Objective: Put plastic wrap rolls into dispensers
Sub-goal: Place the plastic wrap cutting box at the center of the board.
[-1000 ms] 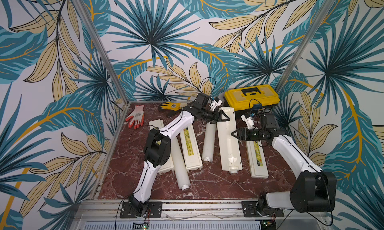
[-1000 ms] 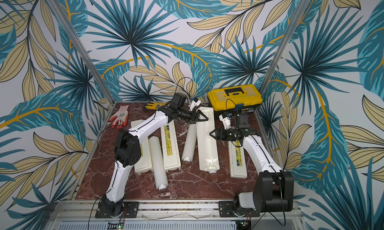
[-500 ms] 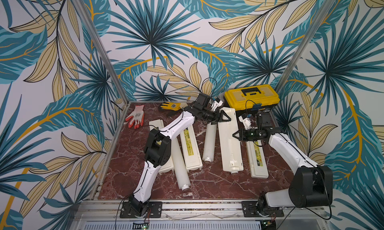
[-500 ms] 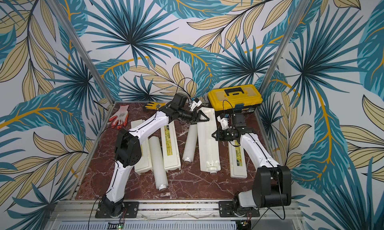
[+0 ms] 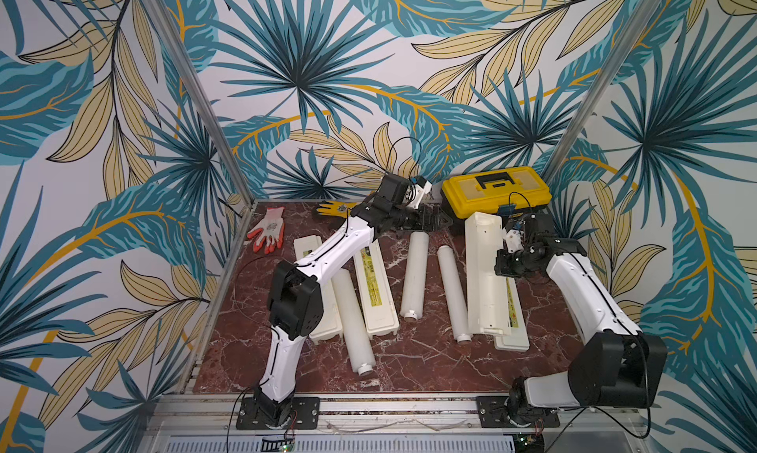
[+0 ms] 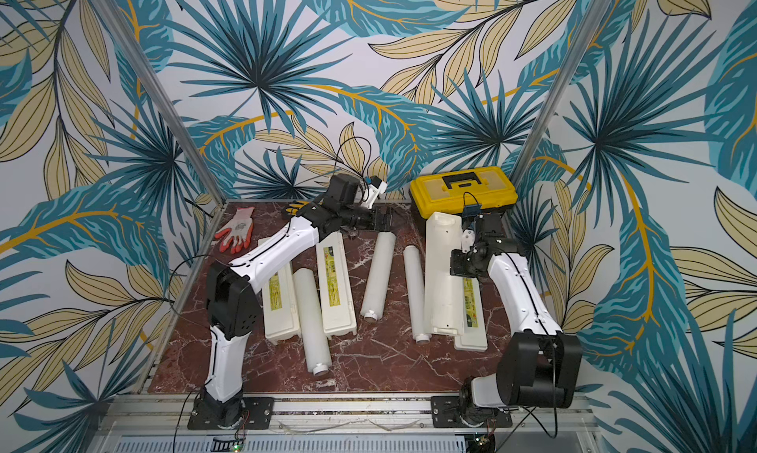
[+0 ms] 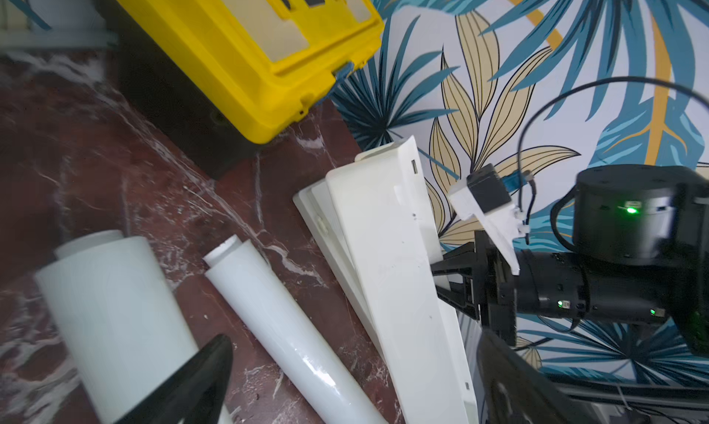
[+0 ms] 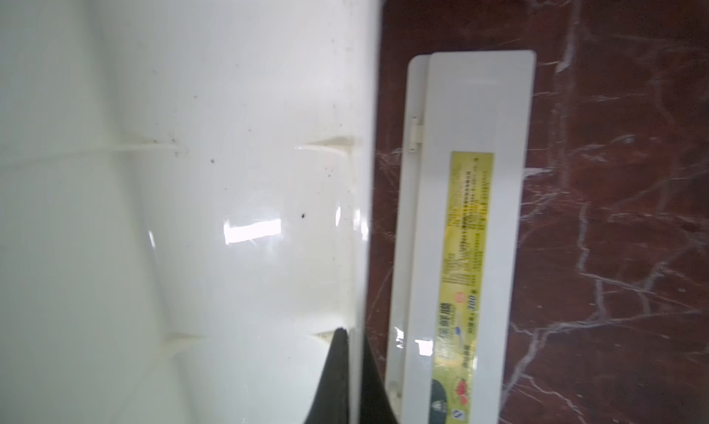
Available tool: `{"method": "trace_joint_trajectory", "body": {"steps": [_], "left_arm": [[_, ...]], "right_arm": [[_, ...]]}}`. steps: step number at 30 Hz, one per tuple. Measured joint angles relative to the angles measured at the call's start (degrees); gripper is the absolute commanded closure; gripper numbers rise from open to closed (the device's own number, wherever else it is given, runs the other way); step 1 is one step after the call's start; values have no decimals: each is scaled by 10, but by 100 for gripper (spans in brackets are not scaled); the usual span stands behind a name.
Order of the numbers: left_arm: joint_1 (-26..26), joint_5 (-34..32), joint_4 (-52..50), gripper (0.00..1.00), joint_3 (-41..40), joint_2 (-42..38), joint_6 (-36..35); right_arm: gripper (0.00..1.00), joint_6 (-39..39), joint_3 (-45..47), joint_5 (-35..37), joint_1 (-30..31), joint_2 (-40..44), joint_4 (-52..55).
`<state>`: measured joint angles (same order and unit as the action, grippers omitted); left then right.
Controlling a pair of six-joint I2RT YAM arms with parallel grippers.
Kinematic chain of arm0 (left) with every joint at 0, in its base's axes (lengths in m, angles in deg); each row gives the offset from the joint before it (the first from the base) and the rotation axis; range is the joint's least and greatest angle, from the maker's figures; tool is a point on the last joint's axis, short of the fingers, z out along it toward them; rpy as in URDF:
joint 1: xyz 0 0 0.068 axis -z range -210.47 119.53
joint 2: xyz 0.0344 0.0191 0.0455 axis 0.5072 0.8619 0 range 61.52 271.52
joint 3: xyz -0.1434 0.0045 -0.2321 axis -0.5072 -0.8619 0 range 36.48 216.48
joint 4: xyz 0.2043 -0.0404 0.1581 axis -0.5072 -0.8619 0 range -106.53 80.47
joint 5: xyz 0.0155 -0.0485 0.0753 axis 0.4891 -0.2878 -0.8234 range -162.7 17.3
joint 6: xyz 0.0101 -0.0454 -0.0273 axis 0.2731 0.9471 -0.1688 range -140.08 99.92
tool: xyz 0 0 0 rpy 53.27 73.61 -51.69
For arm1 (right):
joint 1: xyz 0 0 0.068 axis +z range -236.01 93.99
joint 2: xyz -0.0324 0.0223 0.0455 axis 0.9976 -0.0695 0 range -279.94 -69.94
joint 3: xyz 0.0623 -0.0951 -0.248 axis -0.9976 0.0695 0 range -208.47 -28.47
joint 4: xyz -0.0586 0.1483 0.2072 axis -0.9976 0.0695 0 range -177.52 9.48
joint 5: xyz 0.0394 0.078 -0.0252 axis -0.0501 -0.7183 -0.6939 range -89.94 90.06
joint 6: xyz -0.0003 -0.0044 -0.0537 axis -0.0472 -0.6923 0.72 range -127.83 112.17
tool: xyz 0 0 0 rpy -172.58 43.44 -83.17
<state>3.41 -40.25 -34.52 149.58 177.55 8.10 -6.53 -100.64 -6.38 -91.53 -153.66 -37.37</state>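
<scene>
Pinching the thin side wall of the open dispenser (image 5: pixel 483 275), which lay just in front of the toolbox (image 5: pixel 495 189), the right gripper (image 8: pixel 351 336) had its fingers pressed together on that wall. The left gripper (image 5: pixel 445 222) hung beside the toolbox, spread wide and holding nothing. A roll (image 5: pixel 413 275) and a second roll (image 5: pixel 452 291) lay near the toolbox. The third roll (image 5: pixel 352 311) lay well away from it, between two other dispensers (image 5: pixel 375 287).

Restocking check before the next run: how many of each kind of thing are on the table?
Plastic wrap rolls: 3
Dispensers: 4
Gloves: 2
Toolbox: 1
Total: 10
</scene>
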Motion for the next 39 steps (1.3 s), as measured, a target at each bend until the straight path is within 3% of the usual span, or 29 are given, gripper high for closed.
{"method": "trace_joint_trajectory", "body": {"steps": [5,13,26,28,33,35,39], "left_arm": [[-15,-35,13,0,-56,-75,-27],[-49,-53,11,0,-152,-90,-33],[-101,-56,0,0,-221,-159,-29],[-107,-56,1,0,-229,-172,-29],[-115,-55,0,1,-250,-185,-29],[-115,-55,-2,0,-256,-185,-29],[-116,-55,-4,0,-259,-186,-29]], "right_arm": [[100,29,-30,68,0,-81,14],[100,39,-56,83,22,-183,12],[98,-16,-65,99,114,-244,-12],[83,-24,-65,91,114,-255,-20],[31,-41,-80,88,116,-259,-23],[15,-46,-80,90,117,-256,-22],[12,-57,-80,113,121,-229,-6]]}}
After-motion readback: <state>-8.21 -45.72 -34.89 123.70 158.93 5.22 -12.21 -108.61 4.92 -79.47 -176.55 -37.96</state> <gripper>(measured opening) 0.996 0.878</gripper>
